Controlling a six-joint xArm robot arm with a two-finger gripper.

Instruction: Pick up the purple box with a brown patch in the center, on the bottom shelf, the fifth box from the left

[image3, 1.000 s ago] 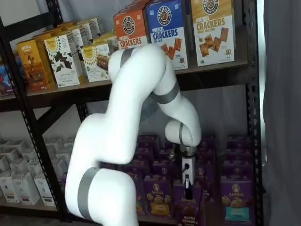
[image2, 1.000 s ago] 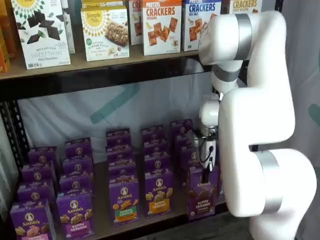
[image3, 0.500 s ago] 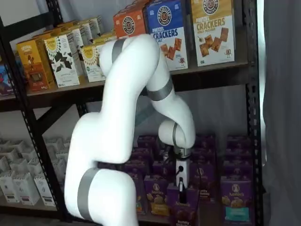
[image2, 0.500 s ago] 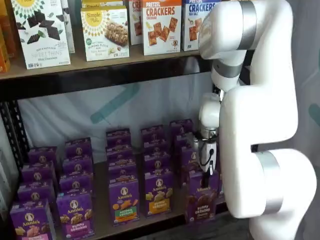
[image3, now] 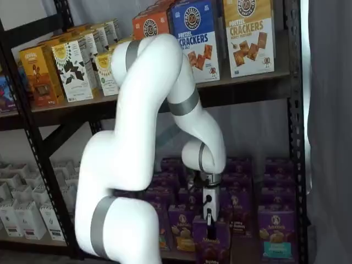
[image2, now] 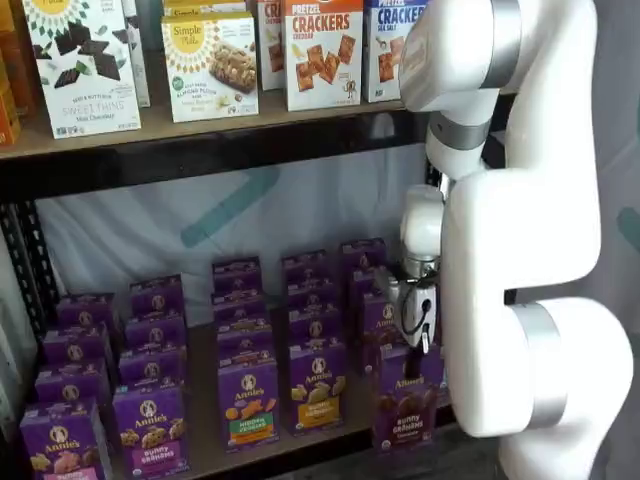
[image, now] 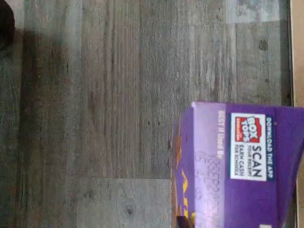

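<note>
The purple box (image2: 405, 402) with a brown strip and dark bunny crackers hangs upright from my gripper (image2: 413, 345), in front of the right end of the bottom shelf (image2: 200, 440). The gripper is shut on the box's top. In a shelf view the gripper (image3: 209, 219) points straight down and the box (image3: 212, 245) sits low, forward of the front row. In the wrist view the box's purple top (image: 237, 166) with a Box Tops label lies over grey floor boards (image: 95, 118). A dark fingertip is seen at the bottom edge of the wrist view.
Rows of purple cartons fill the bottom shelf, with an orange-strip one (image2: 318, 385) and a green-strip one (image2: 248, 400) left of the gap. A teal-strip carton (image3: 275, 234) stands to the right. Cracker boxes (image2: 323, 50) line the shelf above. The white arm (image2: 520, 250) stands at the right.
The gripper has drawn the purple box forward out of the shelf's front row, towards the cameras. The upper arm has swung back with it.
</note>
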